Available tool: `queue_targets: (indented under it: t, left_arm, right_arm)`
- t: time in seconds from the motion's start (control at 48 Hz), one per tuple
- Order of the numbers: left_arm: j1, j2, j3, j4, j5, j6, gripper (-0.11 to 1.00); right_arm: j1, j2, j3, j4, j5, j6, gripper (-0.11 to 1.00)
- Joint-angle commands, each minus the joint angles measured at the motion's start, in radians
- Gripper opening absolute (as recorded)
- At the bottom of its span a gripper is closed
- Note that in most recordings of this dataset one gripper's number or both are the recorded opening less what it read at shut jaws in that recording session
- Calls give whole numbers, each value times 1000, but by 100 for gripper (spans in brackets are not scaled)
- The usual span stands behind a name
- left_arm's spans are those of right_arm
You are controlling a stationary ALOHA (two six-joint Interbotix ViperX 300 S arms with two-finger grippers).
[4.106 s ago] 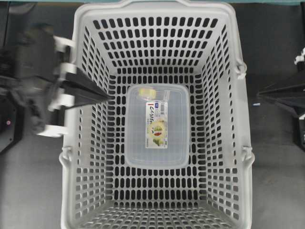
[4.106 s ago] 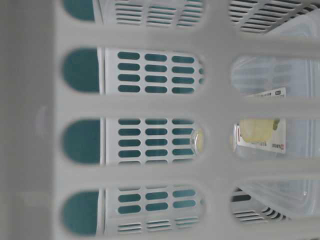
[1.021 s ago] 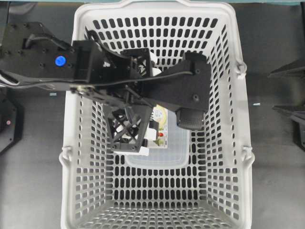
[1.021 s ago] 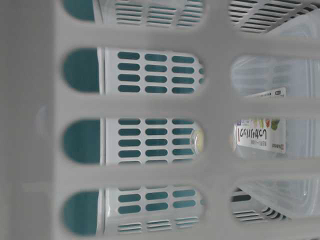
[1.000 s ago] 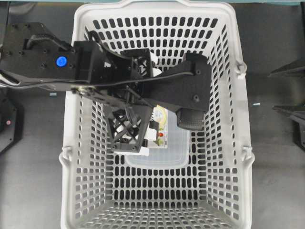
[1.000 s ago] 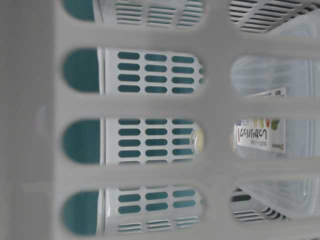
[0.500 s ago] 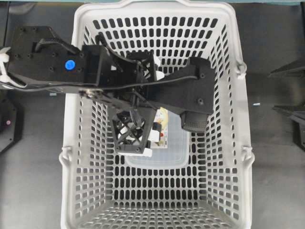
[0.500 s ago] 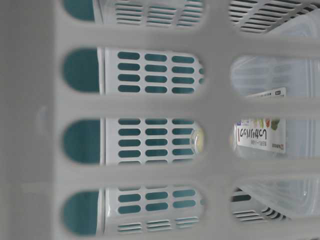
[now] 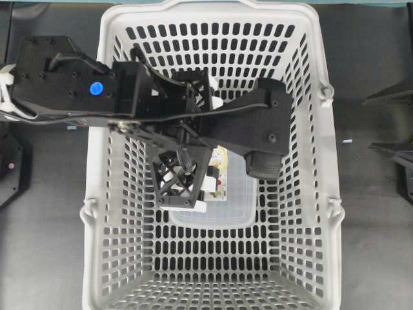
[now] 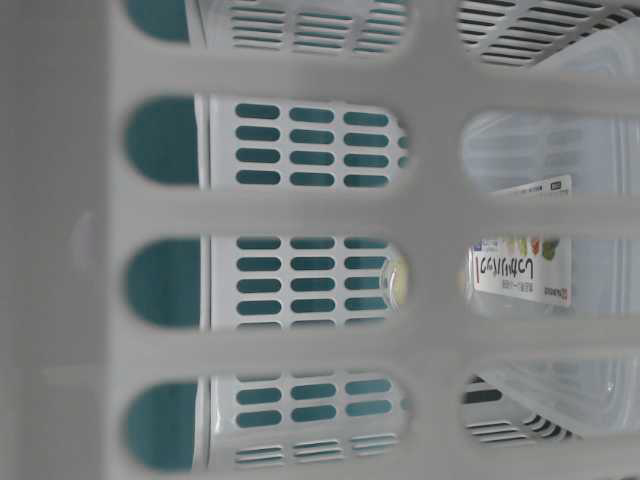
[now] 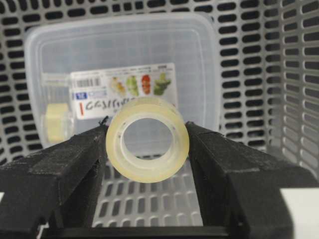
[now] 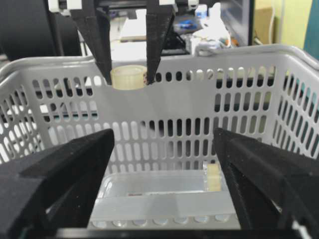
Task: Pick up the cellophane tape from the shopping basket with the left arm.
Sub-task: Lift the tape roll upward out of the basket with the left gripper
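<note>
Since four seconds ago, when my left arm (image 9: 77,90) sat at the basket's left rim, it has reached across the shopping basket (image 9: 213,271); over the last half second nothing has shifted. The black links with the blue dot cover the upper middle of the basket in the overhead view.

Left pincer (image 11: 147,142): closed partway on the cellophane tape (image 11: 147,138). Both fingers (image 11: 75,154) press the outer sides of the pale yellowish roll, with its open core facing the wrist camera. From the right wrist view the roll (image 12: 128,77) hangs between the two black fingertips at about the height of the basket's far rim, clear of the basket floor.

Below the roll, a clear food box (image 11: 194,64) with a fruit-picture label (image 11: 124,92) lies flat on the basket floor. A second small yellowish roll (image 11: 56,122) lies at the left end of the box in the left wrist view; whether it rests on the lid or inside the box, I cannot tell. The same piece (image 12: 213,178) shows at the right end of the box in the right wrist view.

Right pincer (image 12: 164,174): jaws spread wide, holding nothing, pointing level at the basket wall from outside. In the overhead view only the right arm's dark edge (image 9: 393,97) shows at the right border, over the dark worktop (image 9: 368,245).

Table-level view: looks through the blurred near slots of the basket; the box label (image 10: 520,265) is visible inside, no pincer seen.
</note>
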State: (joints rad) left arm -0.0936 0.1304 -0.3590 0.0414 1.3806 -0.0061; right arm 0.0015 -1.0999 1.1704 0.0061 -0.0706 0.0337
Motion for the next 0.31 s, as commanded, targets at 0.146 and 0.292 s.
queue_targets:
  t: [0.146, 0.292]
  left_arm:
    - [0, -12, -23, 3, -5, 2, 50]
    - [2, -11, -23, 3, -3, 2, 50]
  right_arm:
    - [2, 6, -9, 3, -5, 0, 78]
    - [2, 6, -9, 3, -5, 0, 78]
